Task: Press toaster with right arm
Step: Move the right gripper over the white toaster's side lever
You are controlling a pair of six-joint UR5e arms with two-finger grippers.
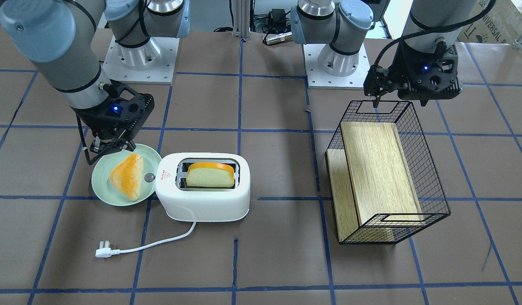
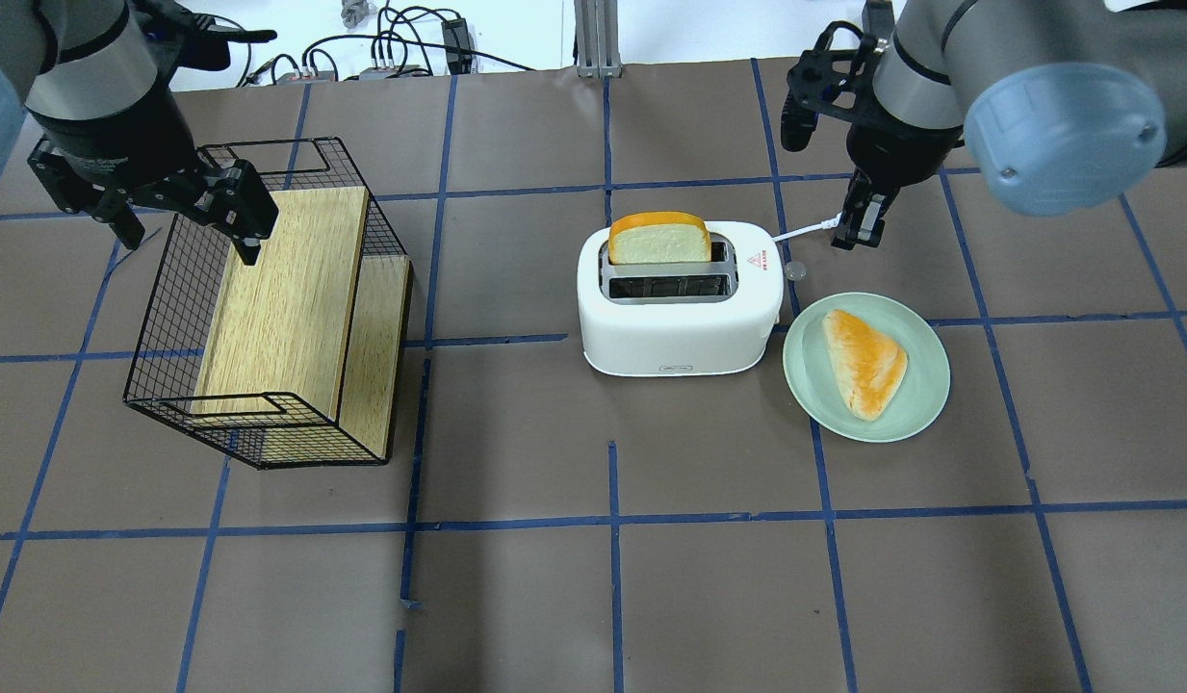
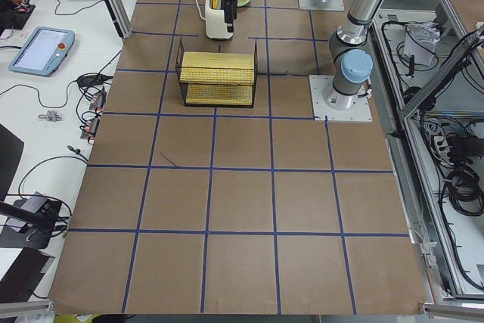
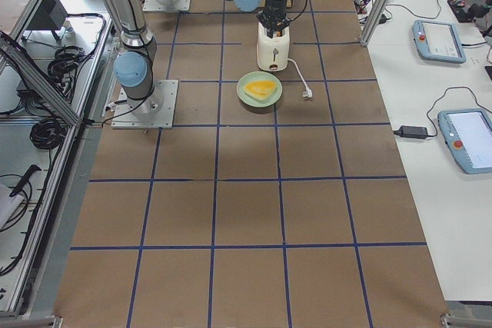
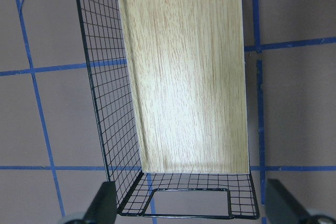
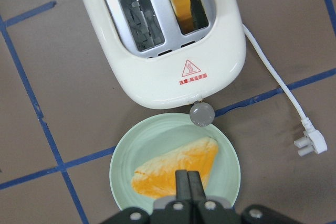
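The white toaster [image 1: 203, 199] stands mid-table, with a slice of bread [image 1: 211, 174] in one slot. It also shows in the overhead view [image 2: 680, 327] and the right wrist view [image 6: 157, 72]. Its silver lever knob [image 1: 149, 178] sticks out at the end with the red triangle, over the plate's rim, and shows in the right wrist view too [image 6: 201, 114]. My right gripper [image 1: 110, 148] is shut and empty. It hovers over the green plate [image 1: 100, 190], a little short of the knob, with fingers [image 6: 187, 182] pressed together. My left gripper [image 2: 189, 236] is open above the wire basket [image 2: 160, 318].
A triangular pastry [image 2: 864, 361] lies on the green plate [image 2: 930, 385] beside the toaster's knob end. The white cord and plug [image 1: 103, 253] trail on the table beyond the toaster. The black wire basket with a wooden insert [image 1: 379, 169] lies tilted on the robot's left side.
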